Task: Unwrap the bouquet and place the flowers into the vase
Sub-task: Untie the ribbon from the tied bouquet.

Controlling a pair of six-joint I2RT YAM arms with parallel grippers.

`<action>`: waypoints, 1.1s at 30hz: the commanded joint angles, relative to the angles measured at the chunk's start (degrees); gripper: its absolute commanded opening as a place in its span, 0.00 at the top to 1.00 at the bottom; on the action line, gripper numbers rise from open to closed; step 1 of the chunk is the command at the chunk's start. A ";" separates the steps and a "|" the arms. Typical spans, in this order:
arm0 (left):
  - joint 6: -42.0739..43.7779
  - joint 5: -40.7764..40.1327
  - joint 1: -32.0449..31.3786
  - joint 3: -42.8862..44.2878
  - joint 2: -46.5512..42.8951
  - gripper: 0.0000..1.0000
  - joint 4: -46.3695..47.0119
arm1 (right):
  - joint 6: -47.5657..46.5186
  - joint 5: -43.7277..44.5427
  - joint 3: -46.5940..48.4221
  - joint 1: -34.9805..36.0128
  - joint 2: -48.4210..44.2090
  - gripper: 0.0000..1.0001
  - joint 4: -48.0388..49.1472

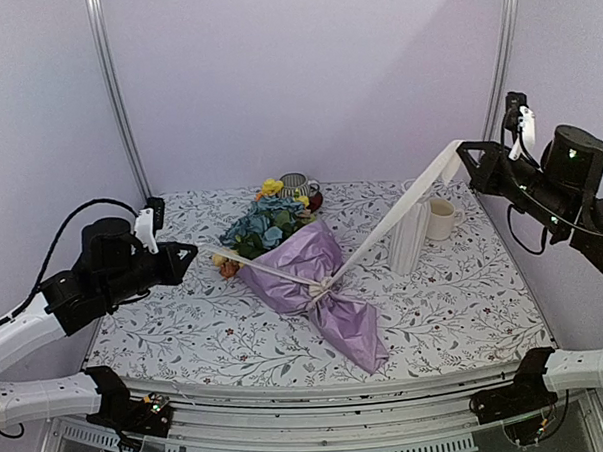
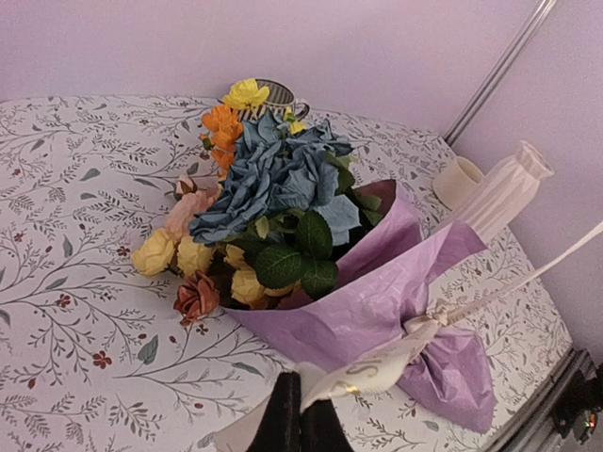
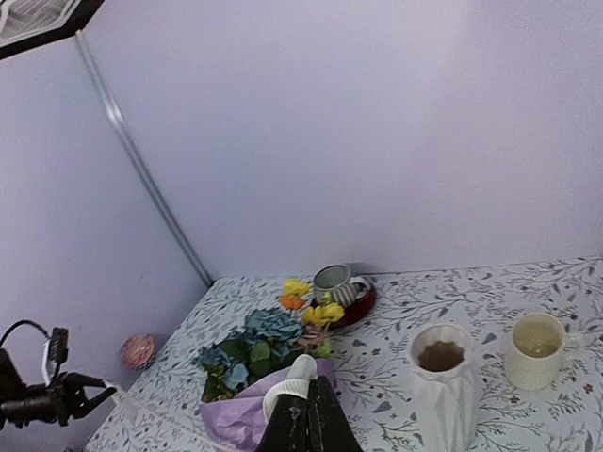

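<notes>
Left gripper (image 1: 191,254), jaws pressed together, pinches one end of the cream ribbon (image 1: 377,233) low on the left. Right gripper (image 1: 462,150), also clamped, holds the other end high at the far right. The taut ribbon is knotted around the bouquet (image 1: 308,266), which lies on the table (image 1: 465,299) between them. The white ribbed vase (image 1: 412,243) stands right of the bouquet, behind the raised strand, with a cream mug (image 1: 442,220) beside it. A striped cup (image 1: 295,182) sits beyond the flowers (image 1: 266,223).

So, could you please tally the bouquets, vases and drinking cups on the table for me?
Bouquet: 1
Vase: 1
Cups: 2, a cream mug and a striped cup
Total: 4
</notes>
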 commanded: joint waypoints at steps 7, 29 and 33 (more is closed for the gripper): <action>2.28 -7.83 0.85 2.74 -4.02 1.00 -3.94 | 9.59 28.03 -15.83 -0.25 -10.19 0.97 -6.73; -4.97 -18.64 8.55 -1.75 -9.74 1.00 -7.93 | 17.79 4.68 -25.87 -35.72 -5.35 0.99 -8.88; -5.54 -8.24 17.65 -3.67 -6.73 1.00 -6.22 | 17.65 2.39 -27.57 -35.73 -2.77 0.91 -7.58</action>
